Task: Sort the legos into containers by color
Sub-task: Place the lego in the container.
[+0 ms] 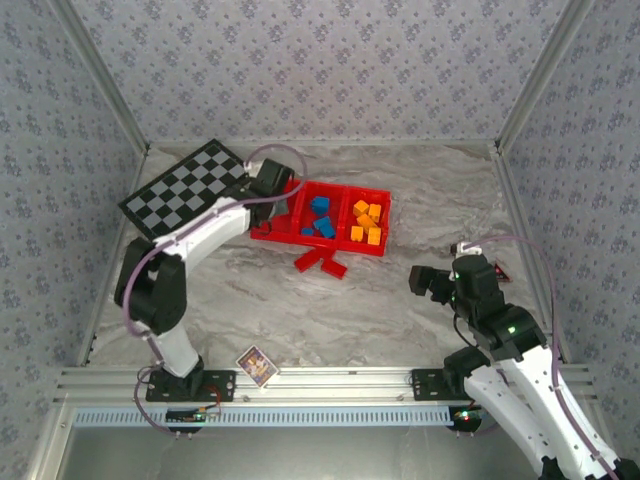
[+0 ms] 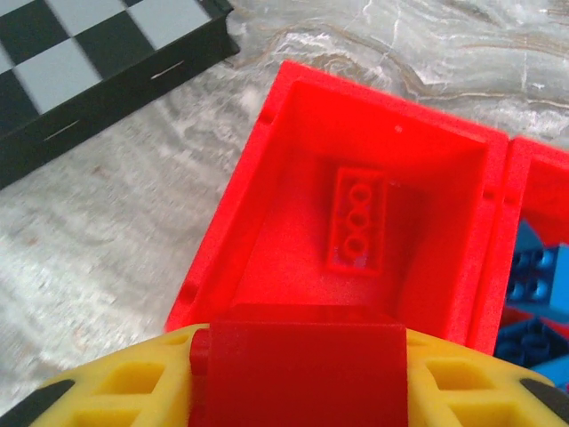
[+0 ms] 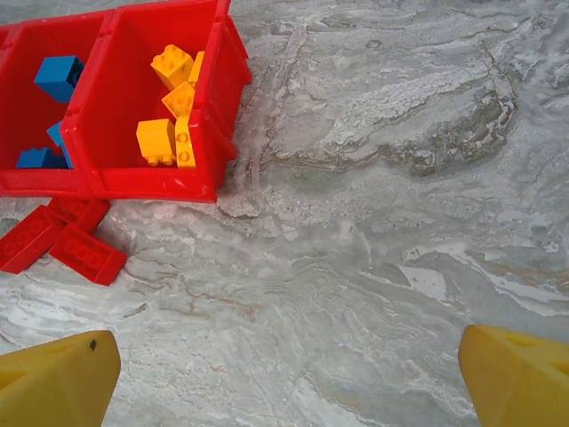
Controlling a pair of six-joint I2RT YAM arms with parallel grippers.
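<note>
My left gripper (image 2: 299, 378) is shut on a red lego (image 2: 298, 356) and hangs over the left compartment (image 2: 293, 133) of the red tray (image 1: 318, 240). Another red lego (image 2: 357, 222) lies flat on that compartment's floor. Blue legos (image 1: 320, 215) sit in the middle compartment and orange-yellow ones (image 1: 366, 222) in the right one. A few red legos (image 1: 320, 263) lie on the table just in front of the tray, also seen in the right wrist view (image 3: 62, 242). My right gripper (image 1: 425, 280) stands open over bare table to the tray's right, nothing between its fingers (image 3: 53, 378).
A black-and-white checkered board (image 1: 185, 190) lies at the tray's left, close to my left arm. A small printed card (image 1: 256, 365) rests near the table's front edge. Patterned walls close in the table on three sides.
</note>
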